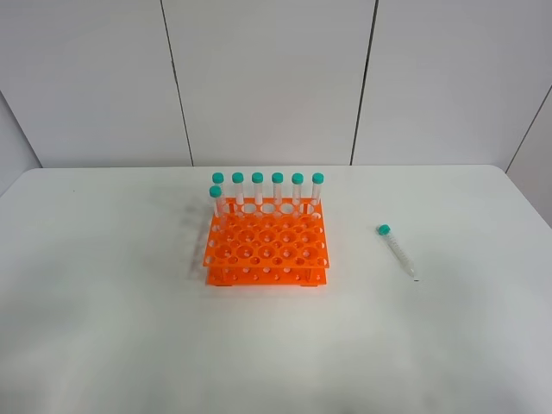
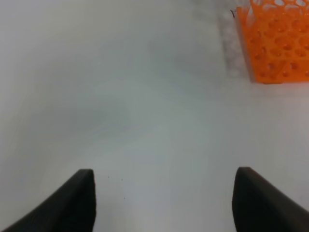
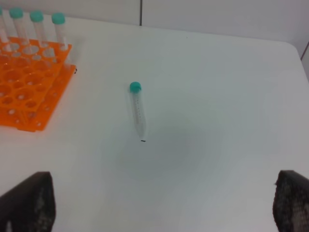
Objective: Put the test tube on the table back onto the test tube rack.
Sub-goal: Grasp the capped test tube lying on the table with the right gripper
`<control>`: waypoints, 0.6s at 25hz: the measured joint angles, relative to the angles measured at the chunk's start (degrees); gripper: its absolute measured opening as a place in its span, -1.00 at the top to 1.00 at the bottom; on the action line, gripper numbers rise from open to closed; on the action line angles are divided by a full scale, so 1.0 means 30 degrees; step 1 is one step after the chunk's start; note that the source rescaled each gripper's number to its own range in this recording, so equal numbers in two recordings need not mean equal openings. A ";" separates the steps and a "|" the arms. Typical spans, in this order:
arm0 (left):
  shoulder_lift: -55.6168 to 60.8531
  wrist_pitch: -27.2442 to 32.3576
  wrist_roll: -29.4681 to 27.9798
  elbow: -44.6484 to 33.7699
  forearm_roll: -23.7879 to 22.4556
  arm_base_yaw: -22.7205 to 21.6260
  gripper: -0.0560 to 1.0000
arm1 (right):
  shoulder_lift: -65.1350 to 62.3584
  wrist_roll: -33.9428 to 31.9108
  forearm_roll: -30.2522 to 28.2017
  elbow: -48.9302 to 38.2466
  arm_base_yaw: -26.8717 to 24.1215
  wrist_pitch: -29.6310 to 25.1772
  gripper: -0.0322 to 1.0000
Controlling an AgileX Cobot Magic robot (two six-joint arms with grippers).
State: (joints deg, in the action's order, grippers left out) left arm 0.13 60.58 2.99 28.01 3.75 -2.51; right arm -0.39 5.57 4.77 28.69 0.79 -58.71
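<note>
Slim clear teal-capped test tube (image 1: 398,253) lies flat on the white matte tabletop (image 1: 112,328), well apart from the bright orange plastic grid rack (image 1: 267,252), with bare table on every side of it. Over the rack, only the upright teal-capped tubes (image 1: 278,190) obstruct: its far row plus one just in front at the left end. Nearer holes are open from above.
</note>
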 joint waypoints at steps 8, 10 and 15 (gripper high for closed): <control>0.0000 0.0000 0.0000 0.0000 0.0000 0.0000 -0.88 | 0.0000 0.0000 0.0000 0.0000 0.0000 0.0000 -1.00; 0.0000 0.0000 0.0000 0.0000 0.0000 0.0000 -0.88 | 0.0000 0.0000 0.0000 0.0000 0.0000 0.0000 -1.00; 0.0000 0.0000 0.0000 0.0000 0.0000 0.0000 -0.88 | 0.0893 0.0000 0.0000 0.0601 0.0000 -0.0007 -1.00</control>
State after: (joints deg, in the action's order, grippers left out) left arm 0.13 60.58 2.99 28.01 3.75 -2.51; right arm 2.29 5.57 4.77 30.50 0.79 -58.73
